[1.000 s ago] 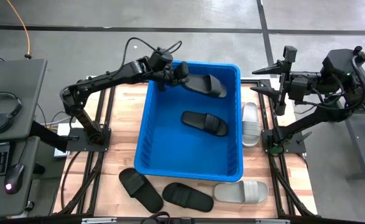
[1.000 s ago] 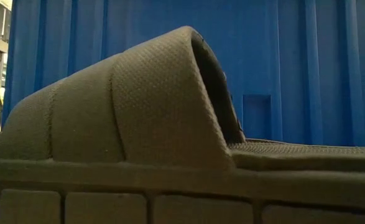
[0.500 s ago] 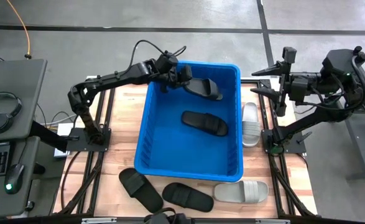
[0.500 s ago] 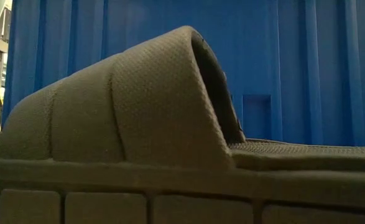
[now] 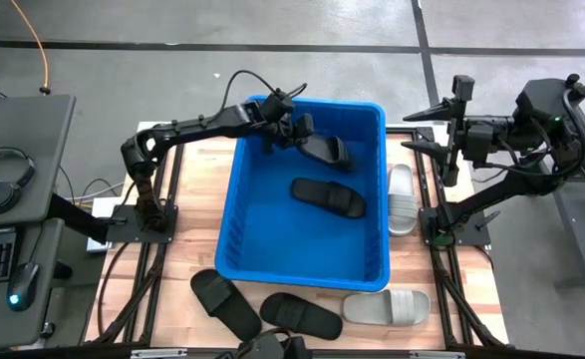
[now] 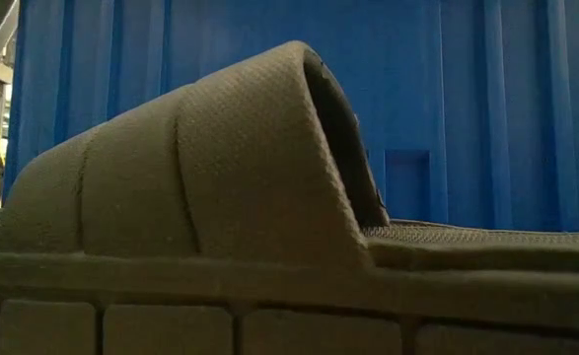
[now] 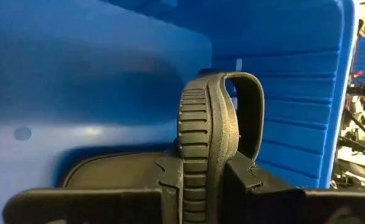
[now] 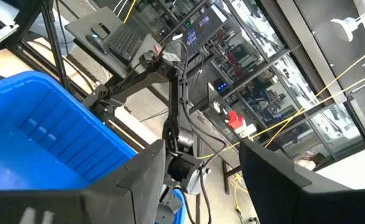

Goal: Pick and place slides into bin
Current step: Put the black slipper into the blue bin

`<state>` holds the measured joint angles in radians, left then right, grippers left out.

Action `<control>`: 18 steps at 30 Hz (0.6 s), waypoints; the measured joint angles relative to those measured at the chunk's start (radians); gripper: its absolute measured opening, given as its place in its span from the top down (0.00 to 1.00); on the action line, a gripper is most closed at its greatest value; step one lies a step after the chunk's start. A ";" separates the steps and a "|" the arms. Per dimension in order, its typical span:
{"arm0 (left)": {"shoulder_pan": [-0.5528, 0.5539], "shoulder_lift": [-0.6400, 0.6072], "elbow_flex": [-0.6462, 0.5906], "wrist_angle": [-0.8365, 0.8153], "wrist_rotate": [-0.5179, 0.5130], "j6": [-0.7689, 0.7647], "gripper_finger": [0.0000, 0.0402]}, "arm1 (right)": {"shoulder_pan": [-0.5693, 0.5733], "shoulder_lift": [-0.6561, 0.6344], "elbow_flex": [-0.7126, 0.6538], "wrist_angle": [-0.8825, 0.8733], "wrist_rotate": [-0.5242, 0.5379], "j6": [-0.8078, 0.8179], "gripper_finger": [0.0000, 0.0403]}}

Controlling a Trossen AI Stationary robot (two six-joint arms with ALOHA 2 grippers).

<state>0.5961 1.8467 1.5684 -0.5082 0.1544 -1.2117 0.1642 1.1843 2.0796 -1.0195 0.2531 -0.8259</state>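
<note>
My left gripper reaches over the far left rim of the blue bin and is shut on a black slide, which hangs inside the bin's far end. A second black slide lies flat on the bin floor. Two black slides and a light grey one lie on the table in front of the bin. Another light slide lies along its right wall. My right gripper is open and empty, raised beyond the table's far right corner. My left gripper pinches the slide's sole near its heel end between its two fingers, one finger on each flat face. The fingers come from the table's left, slanting down, along the slide. The slide stands on edge, strap away from the gripper, clear of the bin floor.
The low view is filled by a black slide close to the camera, with the bin's ribbed wall behind it. A desk with a keyboard, mouse and headphones stands left of the table.
My left gripper has gone toward the table's right edge and down into the bin's far end, still shut on the black slide. The slide has gone with it and now hangs lower and more steeply, nearer the slide on the bin floor.
</note>
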 joint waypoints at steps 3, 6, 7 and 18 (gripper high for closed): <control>0.000 0.013 0.000 0.041 0.014 0.002 0.89 | 0.000 0.000 0.000 0.000 0.000 0.016 0.52; 0.000 0.029 0.009 0.059 0.022 0.002 0.85 | 0.000 0.000 0.000 0.000 0.000 0.018 0.52; 0.000 0.035 0.015 0.059 0.021 0.001 0.84 | 0.000 0.000 0.000 0.000 0.000 0.018 0.52; 0.036 0.040 0.020 0.066 0.059 0.004 0.80 | 0.000 0.000 0.000 -0.001 0.000 0.038 0.52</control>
<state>0.6319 1.8868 1.5883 -0.4423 0.2134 -1.2081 0.1642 1.1845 2.0796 -1.0201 0.2531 -0.7876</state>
